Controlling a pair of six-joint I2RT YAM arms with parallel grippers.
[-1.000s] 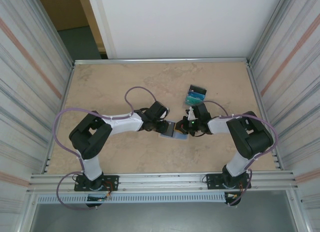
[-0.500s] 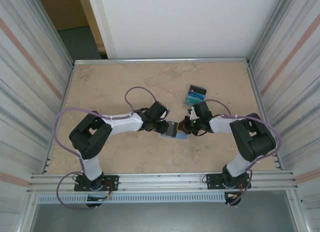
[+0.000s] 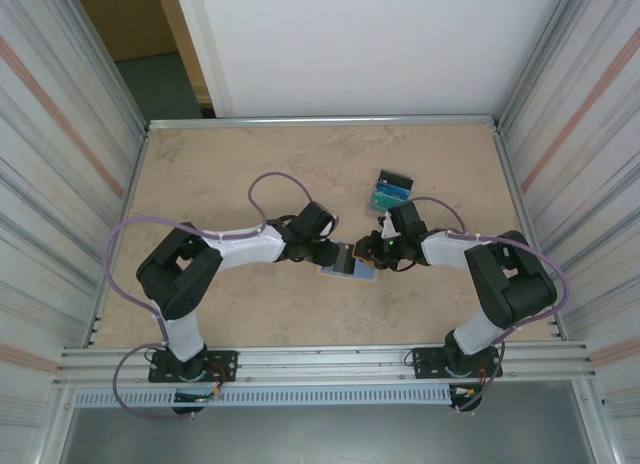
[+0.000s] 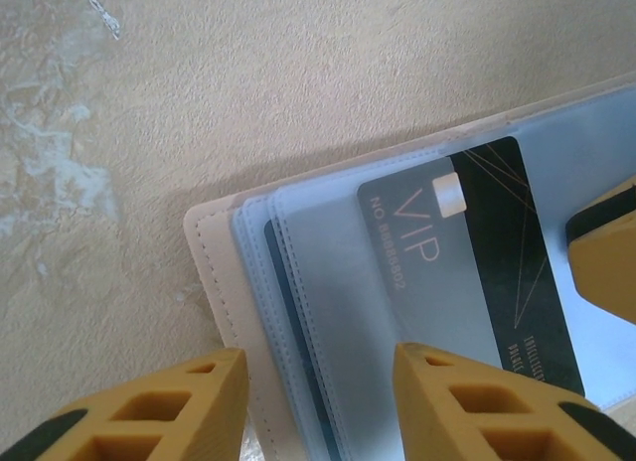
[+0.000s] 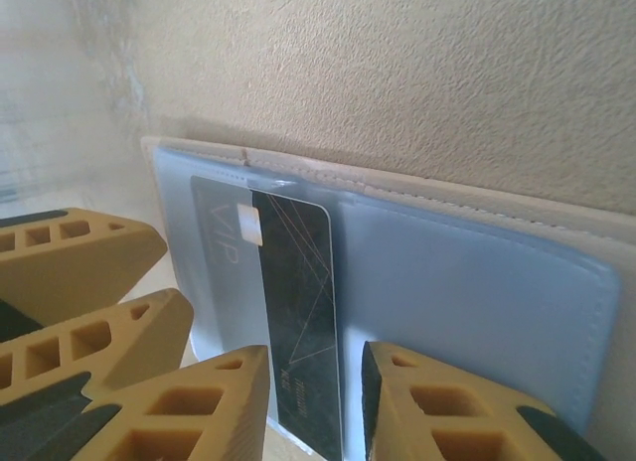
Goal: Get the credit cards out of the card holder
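Currently the tan folding card holder [image 3: 347, 261] lies open on the beige table [image 3: 240, 174], the left gripper [image 4: 316, 367] partly open over its stitched edge, the right gripper [image 5: 313, 357] narrowly parted astride a dark navy plastic card [image 5: 295, 282].

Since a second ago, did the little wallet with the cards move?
No. The card holder lies in the same spot on the table, just as far below the clear tray of cards as before.
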